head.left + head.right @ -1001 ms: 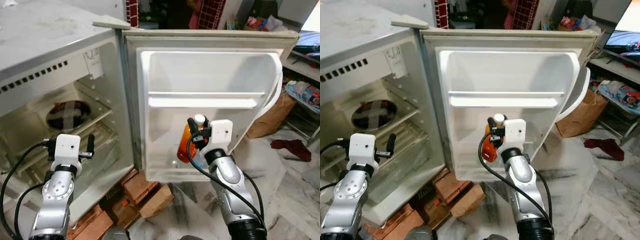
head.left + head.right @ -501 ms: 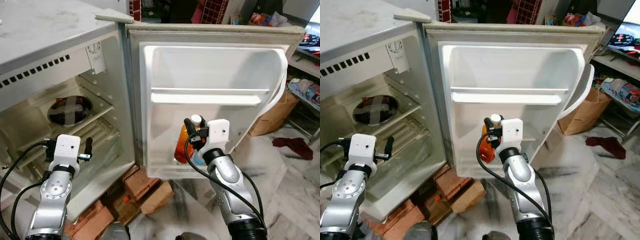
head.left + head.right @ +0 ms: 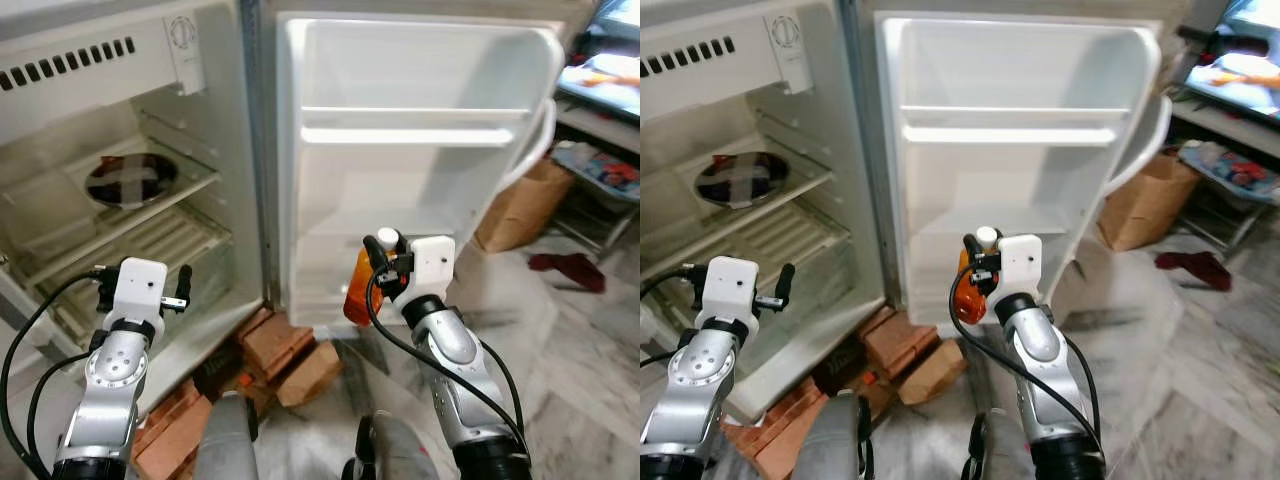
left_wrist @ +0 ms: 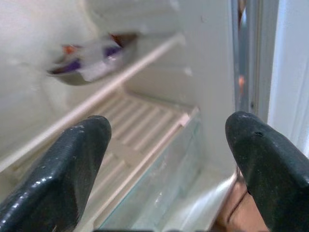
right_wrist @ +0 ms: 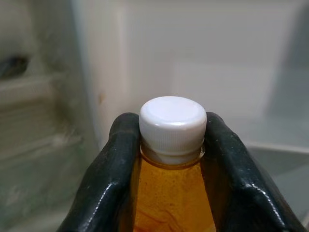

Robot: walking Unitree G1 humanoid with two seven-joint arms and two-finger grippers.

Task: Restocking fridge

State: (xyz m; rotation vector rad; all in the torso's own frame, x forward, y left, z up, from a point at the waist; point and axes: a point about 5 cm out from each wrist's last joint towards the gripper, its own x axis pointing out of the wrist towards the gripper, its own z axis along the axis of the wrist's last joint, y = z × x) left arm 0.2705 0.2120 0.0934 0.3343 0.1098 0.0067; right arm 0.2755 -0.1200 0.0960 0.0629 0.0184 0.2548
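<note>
My right gripper [image 3: 380, 262] is shut on the neck of an orange bottle [image 3: 358, 290] with a white cap [image 5: 172, 120], held upright just in front of the open fridge door's lower shelf [image 3: 400, 225]. The black fingers [image 5: 113, 183] clamp right under the cap. The fridge [image 3: 120, 130] stands open on the left, its door [image 3: 420, 120] swung wide. My left gripper [image 3: 140, 290] is open in front of the lower fridge compartment, nothing between its fingertips [image 4: 72, 159]. A metal bowl [image 3: 130, 180] sits on the fridge's upper wire shelf.
Bricks [image 3: 290, 350] prop up the fridge at its front corner. A brown paper bag [image 3: 520, 205] stands on the marble floor right of the door, with a red cloth [image 3: 565, 270] beyond it. The door's upper rail shelf [image 3: 410, 125] holds nothing.
The camera has moved closer and tipped down, so the fridge top left the view. The right gripper keeps hold of the bottle near the door's lower shelf. The left arm has moved lower.
</note>
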